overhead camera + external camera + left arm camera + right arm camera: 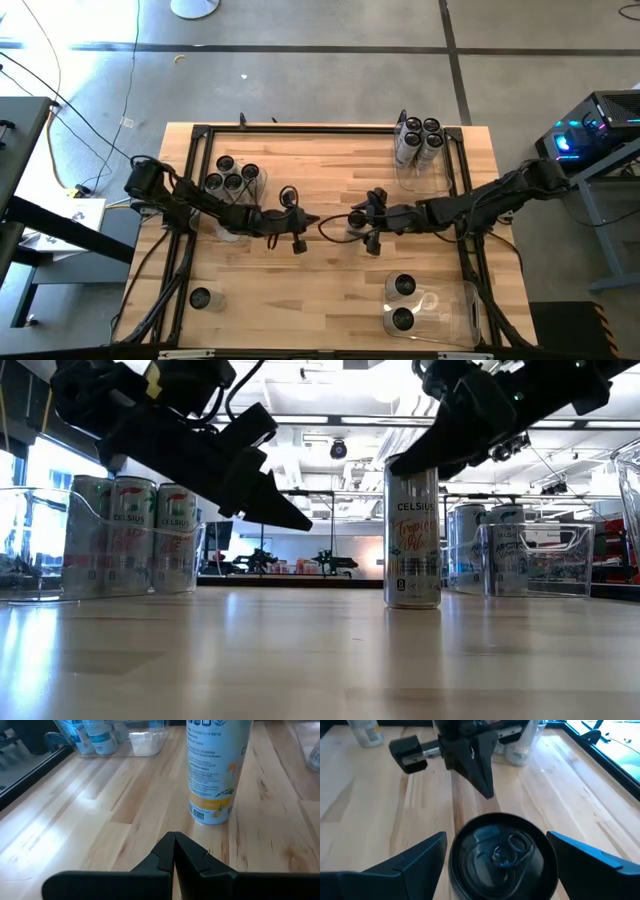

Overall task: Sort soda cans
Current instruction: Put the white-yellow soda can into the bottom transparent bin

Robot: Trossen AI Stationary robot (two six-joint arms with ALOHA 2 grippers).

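One soda can [357, 222] stands upright near the worktop [330, 290] centre, between the spread fingers of the right tool [497, 857], not gripped, gaps on both sides. Left tool [174, 851] just beside it, fingers pressed together, tip pointing at the can, holding nothing. Other soda cans: four in a clear bin [233, 180] by the left edge, four in a clear bin [420, 150] at the far right corner, two in a clear bin [430, 305] at the near right corner, one loose can [200, 298] near the near left corner.
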